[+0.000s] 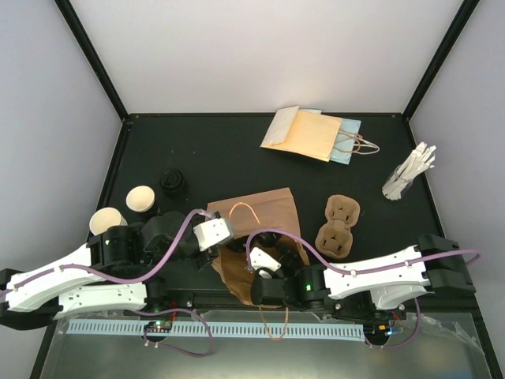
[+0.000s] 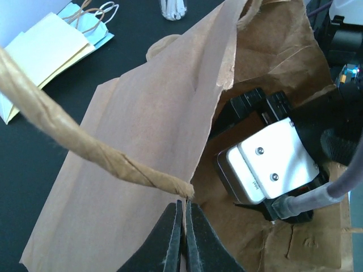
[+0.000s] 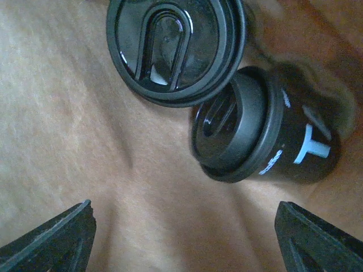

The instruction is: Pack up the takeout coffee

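Observation:
Two open cream-white cups with black sleeves stand at the left, one (image 1: 140, 197) behind the other (image 1: 105, 221). A brown paper bag (image 1: 264, 212) lies in the middle with its mouth toward me. My left gripper (image 2: 184, 208) is shut on the bag's edge by the twisted handle (image 2: 85, 144); in the top view the left gripper (image 1: 227, 249) sits at the bag's left side. My right gripper (image 3: 184, 238) is open, reaching inside the bag (image 1: 260, 246). Before it are two black-lidded cups: one lid-on toward the camera (image 3: 176, 48), one on its side (image 3: 266, 136).
A brown pulp cup carrier (image 1: 338, 229) lies right of the bag. Black lids (image 1: 172, 181) sit behind the open cups. Flat paper bags (image 1: 312, 134) lie at the back, and a holder of white sticks (image 1: 409, 174) stands at the right. Walls enclose the table.

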Available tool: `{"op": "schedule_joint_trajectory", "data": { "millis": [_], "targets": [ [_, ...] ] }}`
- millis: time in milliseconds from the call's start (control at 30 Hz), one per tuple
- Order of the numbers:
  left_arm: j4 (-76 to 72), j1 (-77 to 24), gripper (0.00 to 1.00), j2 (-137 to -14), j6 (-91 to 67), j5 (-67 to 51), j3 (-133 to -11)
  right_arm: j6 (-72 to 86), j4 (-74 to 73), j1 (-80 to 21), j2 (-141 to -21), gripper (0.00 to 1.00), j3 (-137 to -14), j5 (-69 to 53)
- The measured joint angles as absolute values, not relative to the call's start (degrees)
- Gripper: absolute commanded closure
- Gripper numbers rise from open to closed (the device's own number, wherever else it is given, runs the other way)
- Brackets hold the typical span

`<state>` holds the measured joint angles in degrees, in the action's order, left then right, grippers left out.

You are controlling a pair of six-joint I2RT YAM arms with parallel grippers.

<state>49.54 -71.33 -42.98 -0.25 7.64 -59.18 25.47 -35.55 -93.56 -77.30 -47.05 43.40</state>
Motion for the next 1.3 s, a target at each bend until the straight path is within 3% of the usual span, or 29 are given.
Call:
{"op": "schedule_joint_trajectory", "data": {
  "millis": [267,467,600,1000,1300],
  "targets": [
    [50.3,-71.3,0.98,-41.3,2.2,5.2,-57.7,12.8,-32.8,-92.3,-75.8,0.12,-46.4,41.9],
    [51.1,-71.3,0.98,-38.8,4.2,4.8,-56.4,7.6,-29.1,-83.9,-74.5,0.2,-44.7,33.1],
    [50.9,-71.3,0.98,-37.0,5.0,4.9,-55.5,9.3,-27.3,-80.7,-74.7,0.28,-45.0,30.7],
    [46.2,-71.3,0.98,-36.0,6.5,6.6,-52.9,21.5,-18.9,-80.5,-78.8,0.34,-44.7,35.9],
    [44.5,-71.2,0.98,-36.1,7.1,7.0,-51.4,31.4,-16.9,-80.5,-82.3,0.31,-45.1,38.0]
  ]
}}
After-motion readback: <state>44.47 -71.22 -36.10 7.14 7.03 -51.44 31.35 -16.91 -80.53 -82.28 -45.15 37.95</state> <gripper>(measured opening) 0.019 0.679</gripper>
